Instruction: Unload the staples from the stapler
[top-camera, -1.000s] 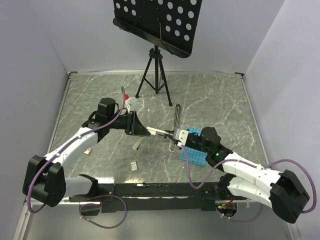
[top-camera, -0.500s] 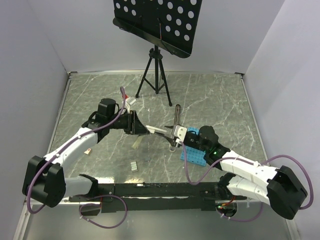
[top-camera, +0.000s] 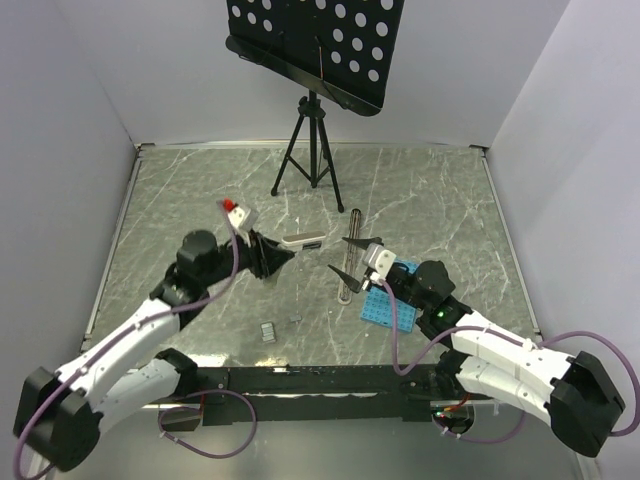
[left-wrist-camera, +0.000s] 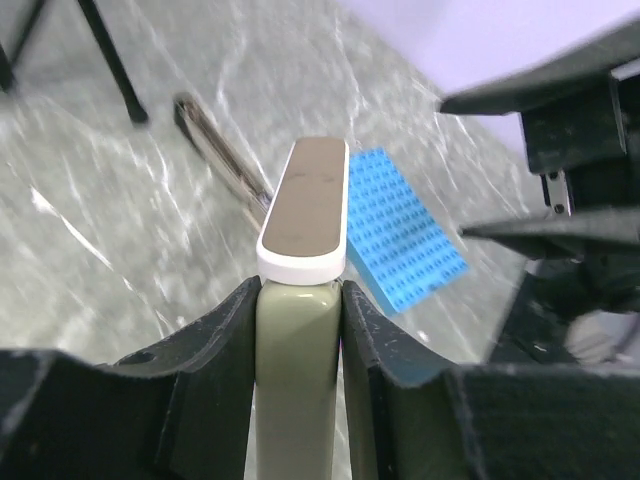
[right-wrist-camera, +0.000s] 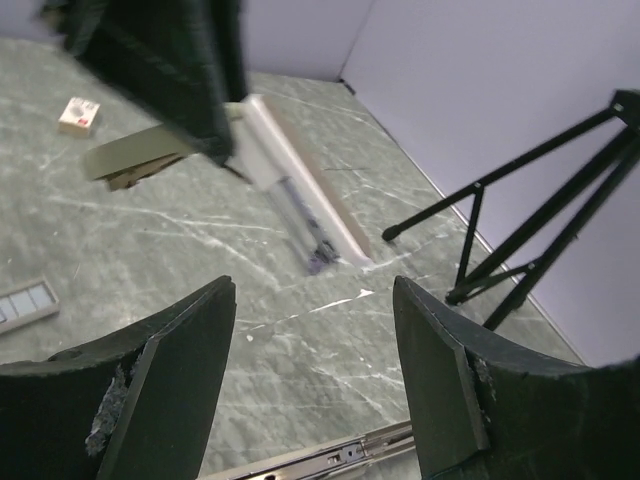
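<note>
My left gripper is shut on the stapler and holds it above the table. Its olive body sits between the jaws and its white-rimmed end points away from the wrist. In the right wrist view the stapler shows as a pale bar with a dark underside. My right gripper stands open just right of the stapler's tip, with nothing between its fingers. A small grey block of staples lies on the table near the front, also visible from the right wrist.
A long thin dark rod lies on the table under the right gripper. A blue perforated plate lies beside it. A black tripod with a perforated board stands at the back. A small tan block lies at the left.
My right gripper has opened, letting go at the stapler's tip, and drawn slightly back. My left arm has swung and raised the stapler up and leftwards, away from the right gripper.
</note>
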